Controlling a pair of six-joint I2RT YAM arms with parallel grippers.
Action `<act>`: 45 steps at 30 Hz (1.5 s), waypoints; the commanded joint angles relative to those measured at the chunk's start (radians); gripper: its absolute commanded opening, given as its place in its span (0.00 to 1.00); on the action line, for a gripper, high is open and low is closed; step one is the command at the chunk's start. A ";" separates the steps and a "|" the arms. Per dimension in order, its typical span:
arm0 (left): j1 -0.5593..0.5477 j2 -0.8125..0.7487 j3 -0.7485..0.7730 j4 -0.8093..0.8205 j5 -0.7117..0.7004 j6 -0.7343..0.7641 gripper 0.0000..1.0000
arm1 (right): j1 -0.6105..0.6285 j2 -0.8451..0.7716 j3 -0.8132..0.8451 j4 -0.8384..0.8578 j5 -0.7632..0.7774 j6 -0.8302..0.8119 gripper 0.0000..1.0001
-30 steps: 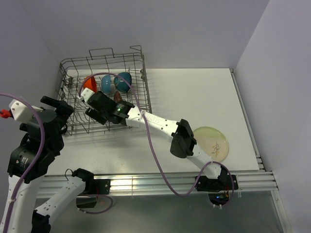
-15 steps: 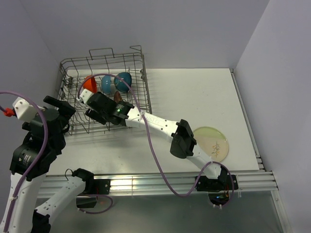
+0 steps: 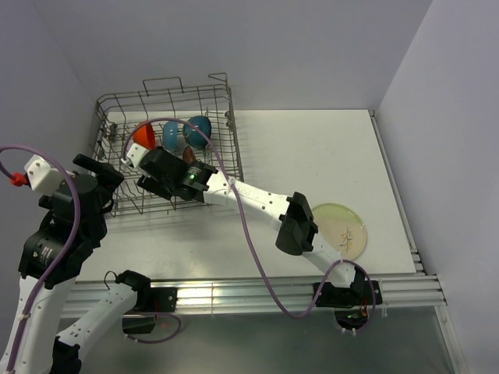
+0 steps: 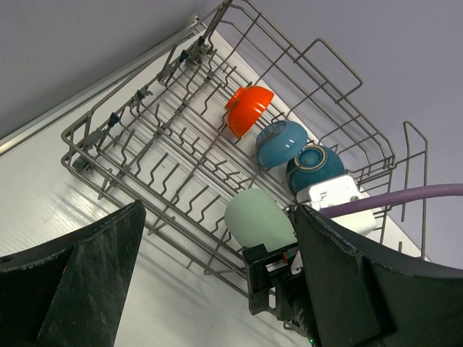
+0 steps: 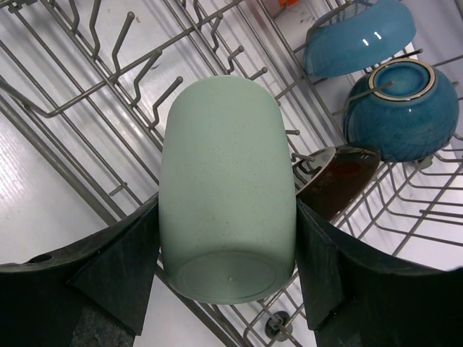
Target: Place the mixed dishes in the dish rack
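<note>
My right gripper (image 5: 228, 217) is shut on the pale green cup (image 5: 228, 195), its base toward the wrist camera, held over the tines at the front of the dish rack (image 5: 72, 181). From above, the right gripper (image 3: 162, 181) covers the cup. In the rack stand the orange bowl (image 3: 143, 134), the small blue bowl (image 3: 169, 135), the teal bowl (image 3: 197, 130) and the red floral bowl (image 3: 189, 156). The cream plate (image 3: 340, 230) lies on the table at the right. My left gripper (image 3: 105, 175) hangs open and empty by the rack's front left corner.
The wire dish rack (image 3: 166, 92) fills the table's back left, close to the left wall. The left wrist view looks along the rack (image 4: 145, 219) at the cup (image 4: 257, 220) and the right gripper. White tabletop lies between rack and plate.
The left arm has shifted slightly right toward the rack. The right gripper and the cup have barely moved.
</note>
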 commanded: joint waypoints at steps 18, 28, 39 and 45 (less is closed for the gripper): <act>0.005 -0.013 -0.005 0.023 0.013 0.012 0.90 | 0.014 -0.006 0.055 -0.032 -0.011 -0.079 0.05; 0.004 -0.011 -0.001 0.023 0.007 0.019 0.90 | -0.005 0.051 0.068 0.000 -0.020 -0.079 0.36; 0.004 -0.005 -0.008 0.037 0.016 0.022 0.90 | -0.016 0.050 0.047 0.006 -0.025 -0.070 0.97; 0.005 0.003 -0.018 0.042 0.028 0.021 0.90 | -0.014 0.033 0.047 0.017 -0.075 -0.049 1.00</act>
